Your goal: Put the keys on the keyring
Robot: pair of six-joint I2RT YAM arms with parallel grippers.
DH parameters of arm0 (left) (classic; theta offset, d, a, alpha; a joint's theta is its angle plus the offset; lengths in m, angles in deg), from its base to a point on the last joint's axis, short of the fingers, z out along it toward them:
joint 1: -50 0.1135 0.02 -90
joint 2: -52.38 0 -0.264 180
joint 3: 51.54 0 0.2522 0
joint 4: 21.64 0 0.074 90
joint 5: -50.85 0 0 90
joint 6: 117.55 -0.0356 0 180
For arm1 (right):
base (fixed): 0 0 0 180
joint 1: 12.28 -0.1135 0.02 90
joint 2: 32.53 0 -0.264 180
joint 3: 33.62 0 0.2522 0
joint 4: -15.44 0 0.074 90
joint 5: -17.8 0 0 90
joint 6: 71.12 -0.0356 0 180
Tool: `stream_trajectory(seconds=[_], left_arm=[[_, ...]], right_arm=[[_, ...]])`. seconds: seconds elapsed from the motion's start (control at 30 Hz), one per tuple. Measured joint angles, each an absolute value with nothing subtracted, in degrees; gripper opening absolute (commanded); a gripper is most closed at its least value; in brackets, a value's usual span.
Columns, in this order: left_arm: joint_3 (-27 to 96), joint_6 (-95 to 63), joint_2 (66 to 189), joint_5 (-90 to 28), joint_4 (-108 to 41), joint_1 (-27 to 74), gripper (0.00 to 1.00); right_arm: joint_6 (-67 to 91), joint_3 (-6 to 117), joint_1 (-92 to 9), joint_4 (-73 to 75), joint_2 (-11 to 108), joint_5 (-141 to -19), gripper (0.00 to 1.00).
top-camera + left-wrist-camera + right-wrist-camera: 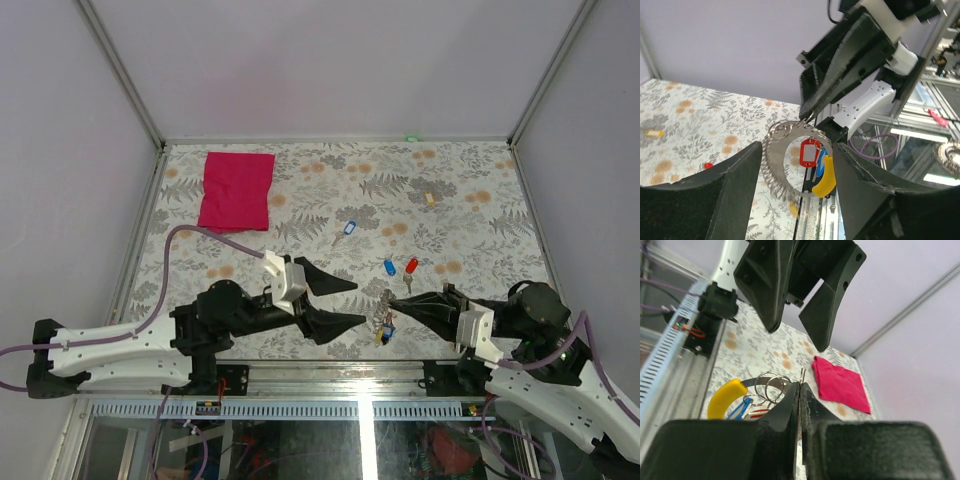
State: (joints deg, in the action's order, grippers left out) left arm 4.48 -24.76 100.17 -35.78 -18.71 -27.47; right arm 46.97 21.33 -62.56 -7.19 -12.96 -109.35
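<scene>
The keyring (384, 318) is a silver ring with a yellow curved part, held up near the table's front edge. My right gripper (392, 299) is shut on its top edge, as the right wrist view (800, 386) shows. A red-tagged key (809, 152) and a blue-tagged key (821, 158) hang on the ring (776, 167). My left gripper (352, 302) is open and empty, with one finger on each side of the ring in the left wrist view (797, 147). On the table lie loose keys: a blue one (389, 267), a red one (411, 266), another blue one (349, 228) and a yellow one (430, 199).
A red cloth (237, 190) lies at the back left of the flowered table and shows in the right wrist view (840, 385). Grey walls stand on three sides. A metal rail (330, 372) runs along the table's front edge, just below the keyring.
</scene>
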Motion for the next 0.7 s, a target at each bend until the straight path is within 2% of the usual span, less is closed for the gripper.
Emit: stream_trajectory(seconds=[0.37,0.7], left_arm=[[7.1,-10.1,101.4,-53.3,-29.2,-27.5,0.66],[10.7,-3.9,110.0,-59.5,-37.2,-24.8,0.66]], right_arm=[[66.6,21.3,-62.5,-18.2,-17.4,-103.2,0.00],[70.0,22.4,-62.6,-26.8,-18.7,-98.5,0.00]])
